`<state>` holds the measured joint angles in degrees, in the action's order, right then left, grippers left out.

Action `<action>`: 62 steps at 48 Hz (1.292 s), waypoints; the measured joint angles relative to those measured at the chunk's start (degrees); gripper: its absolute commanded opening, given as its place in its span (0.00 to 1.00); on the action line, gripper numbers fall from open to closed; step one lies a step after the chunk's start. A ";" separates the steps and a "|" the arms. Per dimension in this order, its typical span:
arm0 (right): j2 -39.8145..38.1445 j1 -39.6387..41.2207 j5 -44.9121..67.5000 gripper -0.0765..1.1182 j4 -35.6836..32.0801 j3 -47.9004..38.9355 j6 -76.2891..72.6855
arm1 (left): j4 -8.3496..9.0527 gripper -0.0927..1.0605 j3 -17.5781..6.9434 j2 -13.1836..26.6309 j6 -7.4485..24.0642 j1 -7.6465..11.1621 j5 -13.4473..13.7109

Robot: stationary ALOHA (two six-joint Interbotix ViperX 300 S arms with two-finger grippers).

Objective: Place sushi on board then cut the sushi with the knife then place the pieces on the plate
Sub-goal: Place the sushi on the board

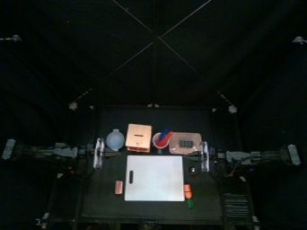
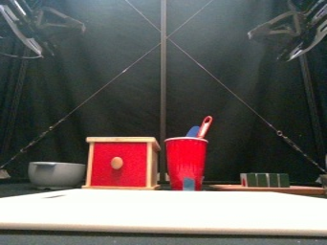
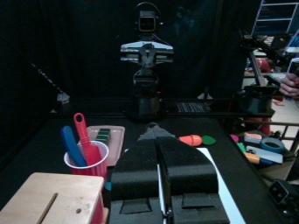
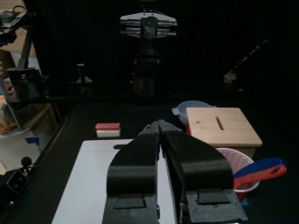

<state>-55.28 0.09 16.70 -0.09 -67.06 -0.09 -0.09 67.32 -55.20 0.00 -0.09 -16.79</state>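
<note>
1. On the pink tray (image 1: 188, 148), behind the right back corner of the white board (image 1: 156, 177), lay the sushi roll (image 2: 265, 179). It was one roll of dark green blocks and was not yet on the board. I could not count its blocks.
2. I judged the task unstarted. The one board lay bare at the front middle of the tabletop (image 1: 102, 202), free for the roll to be set down and cut there.
3. One red cup (image 2: 186, 161) stood just left of the tray. It held two knives upright, one blue knife (image 2: 196, 130) and one red knife (image 2: 205, 124). Their ends stuck up past the rim, so a tool could take one from above.
4. My left tool (image 3: 160, 144) hung by the board's left back corner and my right tool (image 4: 163, 133) by its right back corner, two in all. Each had its jaws together and held nothing. I judged them parked clear of the board, with the right one nearer the tray and likelier to fetch the roll.
5. Further left along the back row stood one wooden box (image 2: 122, 163) with a red drawer front. Beyond it stood one blue-grey bowl (image 2: 56, 173). Neither seemed needed for this task.
6. Three small toy foods lay on the tabletop beside the board. One reddish toy (image 1: 118, 186) was at its left edge. An orange toy (image 1: 188, 190) and a green toy (image 1: 189, 203) were at its right.
</note>
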 measured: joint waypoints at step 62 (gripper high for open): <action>19.42 25.84 -38.85 0.92 -5.01 8.26 -0.62 | 0.09 0.05 -1.58 23.29 0.44 -1.67 -9.14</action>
<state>-35.86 25.93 -22.15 -5.10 -58.80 -0.70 0.00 65.74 -31.90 0.44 -1.76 -25.93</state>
